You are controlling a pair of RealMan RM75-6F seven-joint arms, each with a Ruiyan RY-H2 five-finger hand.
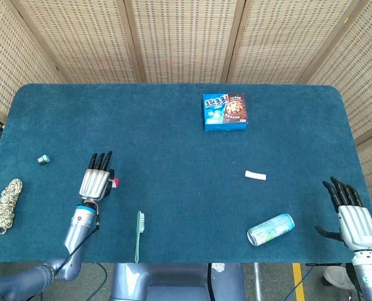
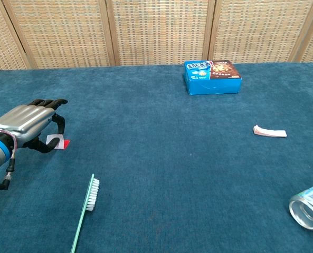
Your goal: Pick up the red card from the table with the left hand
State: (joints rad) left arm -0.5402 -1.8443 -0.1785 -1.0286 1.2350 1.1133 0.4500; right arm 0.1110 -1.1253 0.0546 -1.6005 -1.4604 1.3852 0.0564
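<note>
The red card (image 2: 59, 142) is small, with a white face showing, and only a sliver of the card (image 1: 115, 182) shows in the head view. My left hand (image 2: 27, 123) is over the table's near left part, pinching the card between thumb and fingertips at its right side. The left hand (image 1: 95, 180) points away from me, with the card peeking out beside it. My right hand (image 1: 352, 216) hovers at the table's near right corner, fingers spread and holding nothing. The chest view does not show it.
A green toothbrush (image 2: 85, 210) lies just right of the left hand. A coiled rope (image 1: 7, 204) and a small green object (image 1: 43, 159) lie to its left. A blue biscuit box (image 1: 225, 111), a white strip (image 1: 255, 175) and a tipped can (image 1: 270, 229) lie to the right.
</note>
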